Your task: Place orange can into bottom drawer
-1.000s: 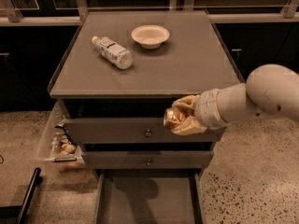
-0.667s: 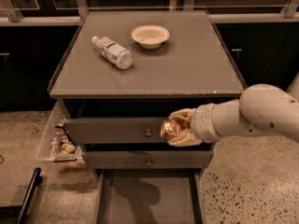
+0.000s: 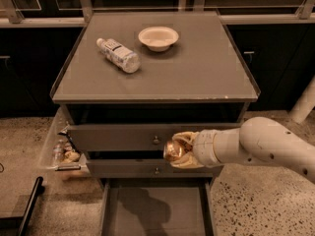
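Your gripper grips the orange can above the open bottom drawer; lowering and release remain.

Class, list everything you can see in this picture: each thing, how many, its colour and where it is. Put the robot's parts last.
orange can: 1, orange-gold, in front of the upper drawers
bottom drawer: 1, grey, pulled open, lowest
upper drawers: 2, grey, under the cabinet top
water bottle: 1, clear, lying on cabinet top, left
bowl: 1, cream, cabinet top, rear
side bin: 1, clear, cabinet's left side
arm: 1, white, reaching from the right
tool: 1, tan, shut on the orange can
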`<control>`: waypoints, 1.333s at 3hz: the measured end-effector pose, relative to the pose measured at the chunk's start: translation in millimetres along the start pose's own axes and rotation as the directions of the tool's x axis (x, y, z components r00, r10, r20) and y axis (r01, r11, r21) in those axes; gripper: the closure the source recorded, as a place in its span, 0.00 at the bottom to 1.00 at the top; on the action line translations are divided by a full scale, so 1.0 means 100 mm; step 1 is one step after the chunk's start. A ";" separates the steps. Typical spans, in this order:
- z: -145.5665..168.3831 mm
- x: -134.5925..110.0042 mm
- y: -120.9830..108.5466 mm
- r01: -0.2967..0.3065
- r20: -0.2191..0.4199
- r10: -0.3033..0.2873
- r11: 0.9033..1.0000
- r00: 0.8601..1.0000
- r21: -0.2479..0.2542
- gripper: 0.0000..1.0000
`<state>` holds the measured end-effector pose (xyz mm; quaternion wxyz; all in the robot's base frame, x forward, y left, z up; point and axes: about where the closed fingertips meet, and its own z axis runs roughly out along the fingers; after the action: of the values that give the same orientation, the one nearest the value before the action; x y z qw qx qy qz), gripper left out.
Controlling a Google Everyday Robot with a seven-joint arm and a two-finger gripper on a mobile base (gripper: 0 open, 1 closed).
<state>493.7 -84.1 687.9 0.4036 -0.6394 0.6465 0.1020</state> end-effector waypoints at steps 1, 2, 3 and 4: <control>0.39 0.42 0.12 -0.003 -0.007 0.003 1.000 1.000 0.004 1.00; 0.39 0.42 0.12 -0.003 -0.007 0.003 1.000 1.000 0.004 1.00; 0.68 0.60 0.26 -0.043 0.007 0.043 0.999 0.999 0.011 1.00; 1.17 0.90 0.54 -0.073 0.017 0.073 0.997 0.997 0.014 1.00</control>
<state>503.6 -66.5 531.6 0.4095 -0.6115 0.6669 0.1172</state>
